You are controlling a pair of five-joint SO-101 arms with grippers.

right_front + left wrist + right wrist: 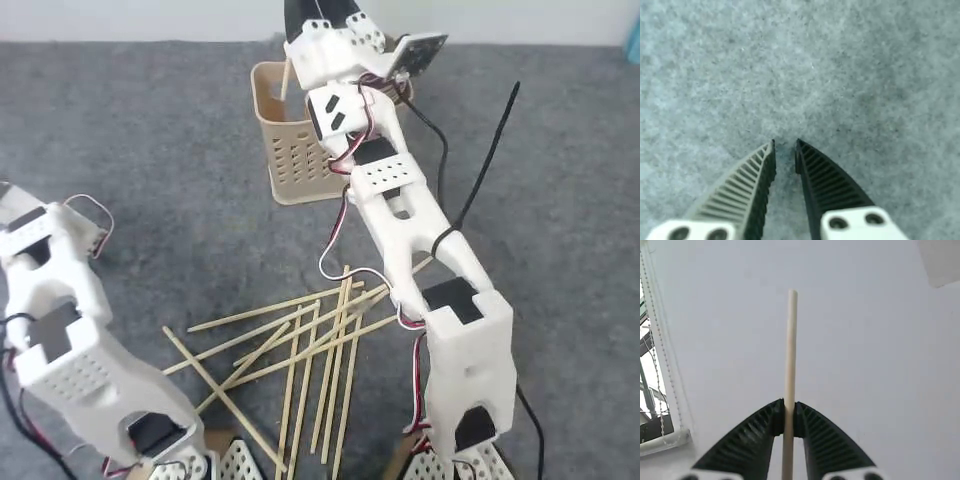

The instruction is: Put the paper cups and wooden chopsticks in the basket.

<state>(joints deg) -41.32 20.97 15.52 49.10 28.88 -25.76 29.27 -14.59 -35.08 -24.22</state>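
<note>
My right gripper (789, 412) is shut on a wooden chopstick (790, 350), which stands upright between its fingers. In the high view that arm stretches to the back of the table, and the held chopstick (286, 80) hangs with its lower end inside the tan slotted basket (290, 160). Several more chopsticks (310, 340) lie crossed in a loose pile on the grey carpet, near the arms' bases. My left gripper (785, 142) hovers just over bare carpet at the left side, its fingers nearly together with nothing between them.
The right arm's body and its cables (480, 170) run over the space between the pile and the basket. Grey carpet (160, 130) lies open to the left of the basket. A pale wall borders the table's far edge.
</note>
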